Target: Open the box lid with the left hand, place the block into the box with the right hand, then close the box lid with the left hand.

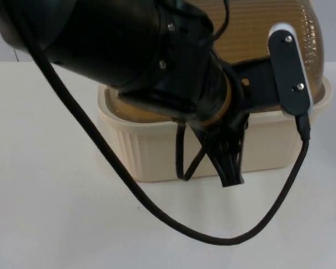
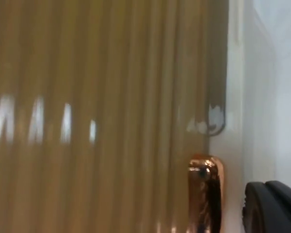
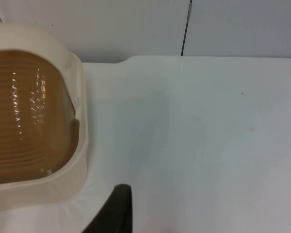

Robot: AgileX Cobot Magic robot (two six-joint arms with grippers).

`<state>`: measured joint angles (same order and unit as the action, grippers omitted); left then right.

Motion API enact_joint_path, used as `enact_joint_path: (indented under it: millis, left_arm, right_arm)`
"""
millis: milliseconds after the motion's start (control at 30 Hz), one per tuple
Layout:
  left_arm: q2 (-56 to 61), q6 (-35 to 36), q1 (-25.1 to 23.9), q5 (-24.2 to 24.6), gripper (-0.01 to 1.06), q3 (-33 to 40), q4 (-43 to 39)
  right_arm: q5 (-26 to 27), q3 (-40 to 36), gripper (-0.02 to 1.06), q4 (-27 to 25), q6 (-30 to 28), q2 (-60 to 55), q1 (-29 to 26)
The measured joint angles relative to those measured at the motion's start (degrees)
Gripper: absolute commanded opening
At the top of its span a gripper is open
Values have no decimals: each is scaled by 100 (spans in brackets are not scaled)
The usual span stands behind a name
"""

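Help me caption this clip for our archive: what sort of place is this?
Probably a robot lab test bench, not a kitchen: a bare white table top ending at a grey partition wall, and a cream box with a ribbed amber lid beneath a black arm's left pincer.

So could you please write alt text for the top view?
A black left arm reaches over a cream box with a ribbed amber lid, its left gripper hanging in front of the box's front wall above the white table.

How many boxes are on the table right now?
1. The box sits mid-table under the left arm, with the left tool at its front edge. The right tool hovers beside it. The arm may hide others.
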<state>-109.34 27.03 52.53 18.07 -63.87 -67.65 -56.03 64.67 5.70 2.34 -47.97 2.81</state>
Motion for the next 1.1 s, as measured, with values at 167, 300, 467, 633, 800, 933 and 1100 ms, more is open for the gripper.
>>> enact_joint_path:
  millis: [167,300,467,633,800,933,1100]
  left_arm:
    - [-35,-23,-24,34,0,-12,0]
    - [-35,-23,-35,48,0,-23,0]
    - [-35,-23,-49,48,0,-141,10]
    - [-35,-804,-102,61,0,-250,718]
    - [-35,-1363,-170,21,0,-258,1194]
    - [-35,-1415,-223,-28,0,-262,1230]
    - [-35,-1415,-276,-114,0,-262,1279]
  right_arm:
    - [-12,0,101,0,0,0,0]
    - [-10,0,101,0,0,0,0]
    - [-10,0,101,0,0,0,0]
    - [-10,0,101,0,0,0,0]
    - [-10,0,101,0,0,0,0]
    - [-10,0,101,0,0,0,0]
    - [-10,0,101,0,0,0,0]
